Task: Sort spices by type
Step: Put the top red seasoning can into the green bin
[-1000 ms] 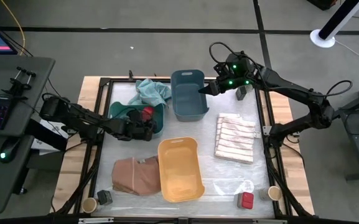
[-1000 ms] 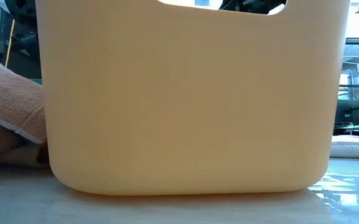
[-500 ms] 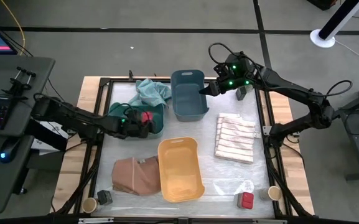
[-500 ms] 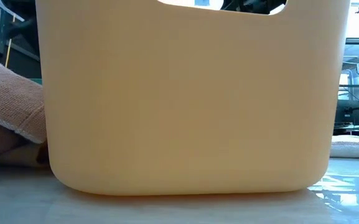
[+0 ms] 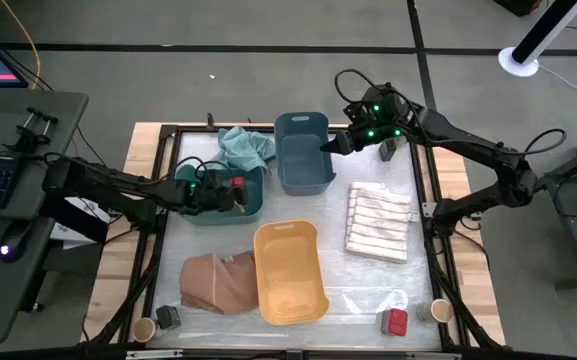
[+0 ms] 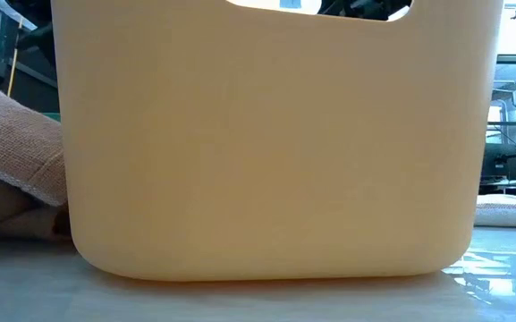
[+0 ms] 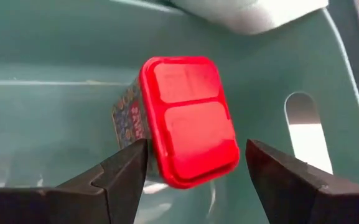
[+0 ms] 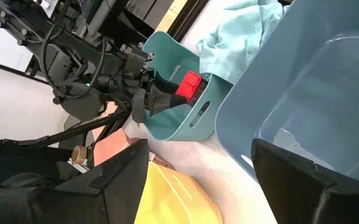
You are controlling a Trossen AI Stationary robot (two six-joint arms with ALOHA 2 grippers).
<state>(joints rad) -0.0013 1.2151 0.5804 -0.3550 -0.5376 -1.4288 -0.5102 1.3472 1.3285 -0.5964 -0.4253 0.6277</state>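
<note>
Left gripper (image 7: 195, 165) now drawn back, fingers spread apart, small red-lidded boxy spice container (image 7: 188, 118) lying released just ahead inside green plastic bin (image 7: 55, 56); one spice seemingly sorted; right gripper (image 5: 320, 145), fingers apart, beside blue plastic bin (image 5: 303, 150)

The red spice box (image 7: 188, 118) has a smooth, glossy plastic lid and a printed label on its side; it lies in the green bin (image 7: 55, 68), matt, smooth plastic. The blue bin (image 5: 302, 152) at twelve o'clock shows a shiny, wet-looking plastic floor in the right wrist view. The yellow bin (image 6: 275, 143) is smooth, satin plastic. The teal cloth (image 5: 245, 148) looks soft and crumpled, the striped cloth (image 5: 378, 220) ribbed, the tan cloth (image 6: 12, 161) coarsely woven. The table (image 5: 363, 290) carries a glossy clear film, with a pale wood edge. The left gripper (image 7: 195, 171) fingers are matt black.
</note>
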